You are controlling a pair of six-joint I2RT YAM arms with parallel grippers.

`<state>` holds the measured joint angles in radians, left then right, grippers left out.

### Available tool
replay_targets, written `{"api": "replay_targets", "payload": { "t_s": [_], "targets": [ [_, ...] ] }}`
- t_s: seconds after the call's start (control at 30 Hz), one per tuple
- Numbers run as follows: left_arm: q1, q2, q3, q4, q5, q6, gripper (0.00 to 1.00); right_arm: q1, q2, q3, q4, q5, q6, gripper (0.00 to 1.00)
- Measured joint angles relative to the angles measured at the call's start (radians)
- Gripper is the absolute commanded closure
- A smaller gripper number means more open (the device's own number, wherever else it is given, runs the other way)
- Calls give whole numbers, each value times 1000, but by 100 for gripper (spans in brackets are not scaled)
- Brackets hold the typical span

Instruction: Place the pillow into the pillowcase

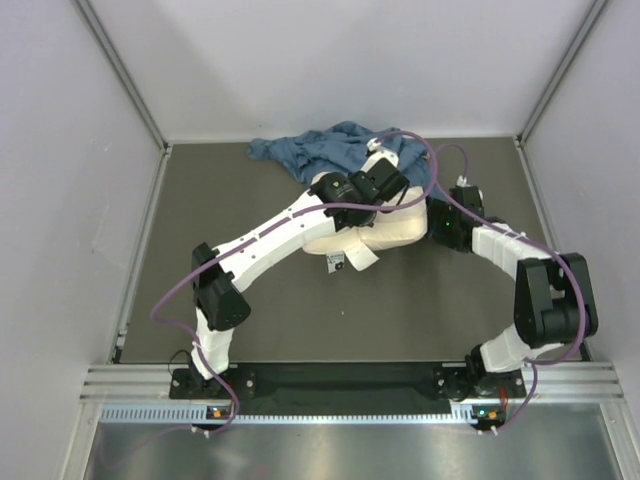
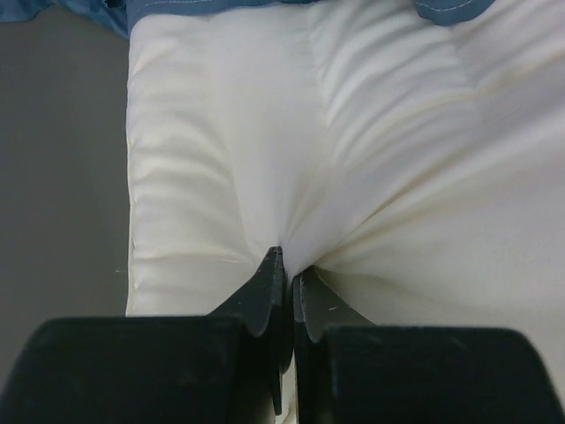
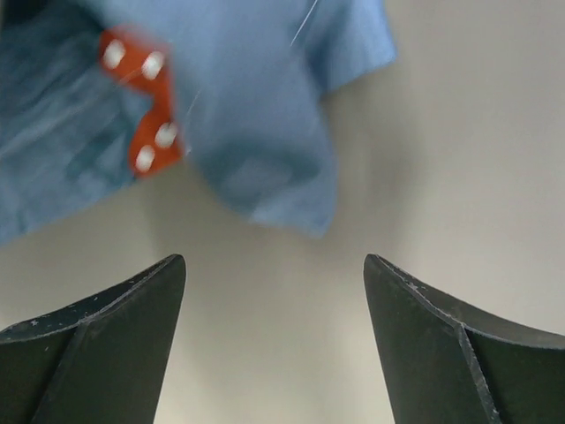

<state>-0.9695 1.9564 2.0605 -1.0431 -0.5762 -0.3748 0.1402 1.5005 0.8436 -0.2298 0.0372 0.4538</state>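
No legible text, even on the pillow (image 1: 405,228) tag (image 1: 337,262).

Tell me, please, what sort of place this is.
Most likely a lab robot cell, not a home: plain white wall panels enclose a dark table, and the left arm and right arm stand by an aluminium rail.

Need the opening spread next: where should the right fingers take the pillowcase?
Pinch the pillowcase by its loose flap edge lying on the pillow, coming from the pillow side, straight ahead of the open right fingers: that edge looks free.
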Motion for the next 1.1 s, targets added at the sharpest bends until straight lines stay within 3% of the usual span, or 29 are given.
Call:
{"api": "replay_targets", "payload": {
  "t_s": [0.4, 0.5, 0.53, 0.57, 0.6, 0.73, 0.83, 1.0, 1.1],
  "targets": [
    [1, 0, 81, -53, -3, 37, 100, -56, 301, 267, 21, 69, 48, 19],
    [3, 0, 108, -66, -5, 45, 100, -57, 339, 327, 20, 90, 39, 38],
    [5, 0, 118, -69, -5, 49, 100, -57, 349, 344, 20, 94, 34, 74],
    [6, 0, 125, -71, -6, 53, 100, -58, 356, 357, 20, 93, 32, 91],
    [7, 0, 132, -73, -7, 57, 100, -58, 365, 372, 20, 90, 24, 100],
    [11, 0, 135, -74, -7, 67, 100, -53, 370, 377, 30, -13, 10, 100],
    [11, 0, 137, -74, -2, 72, 100, -47, 332, 299, 64, -218, 15, 100],
    [11, 20, 186, -91, 3, 88, 100, -42, 111, 66, 94, -535, 64, 100],
    [8, 34, 229, -110, -3, 98, 100, -87, -22, 8, 127, -681, 114, 100]
  ]
}}
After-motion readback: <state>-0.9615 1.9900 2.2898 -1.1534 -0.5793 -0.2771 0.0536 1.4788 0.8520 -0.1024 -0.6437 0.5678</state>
